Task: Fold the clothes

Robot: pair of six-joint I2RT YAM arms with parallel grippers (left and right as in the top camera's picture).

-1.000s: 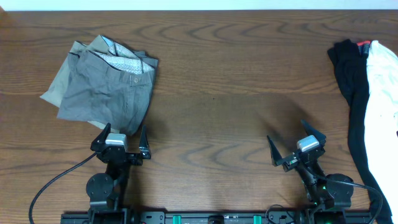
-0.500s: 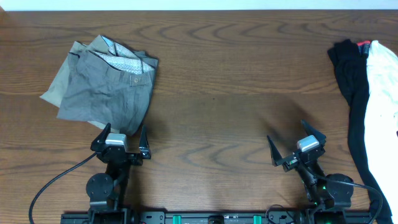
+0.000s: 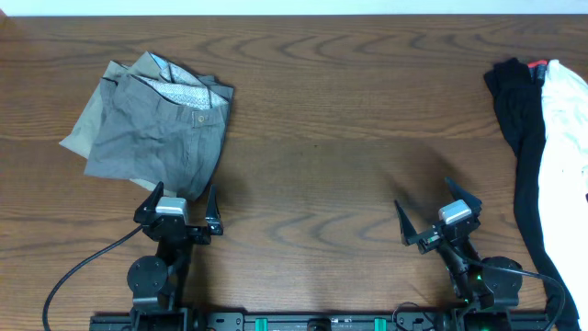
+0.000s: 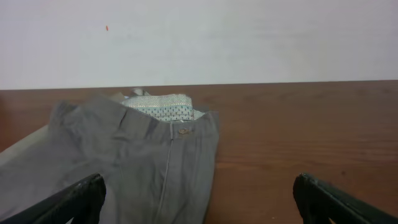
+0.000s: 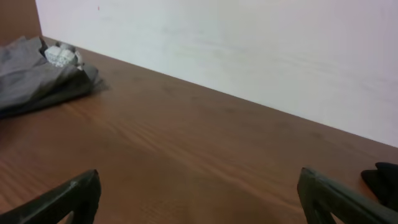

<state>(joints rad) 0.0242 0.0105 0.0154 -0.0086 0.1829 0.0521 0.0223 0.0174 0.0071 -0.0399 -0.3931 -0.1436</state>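
Note:
Folded mid-grey shorts (image 3: pixel 161 138) lie at the table's left, waistband button and pale patterned lining (image 3: pixel 184 92) up, on top of khaki-beige shorts (image 3: pixel 87 124) that show at their left edge. In the left wrist view the grey shorts (image 4: pixel 137 162) fill the lower left, with the lining (image 4: pixel 165 107) at their top. In the right wrist view they (image 5: pixel 37 78) lie far left. My left gripper (image 3: pixel 177 204) is open and empty just in front of the grey shorts. My right gripper (image 3: pixel 437 216) is open and empty over bare table at the front right.
A pile of black cloth (image 3: pixel 519 129) and white cloth (image 3: pixel 565 138) lies along the right edge; its black tip shows in the right wrist view (image 5: pixel 382 180). A pale wall stands behind the table's far edge. Cables run by the arm bases at the front.

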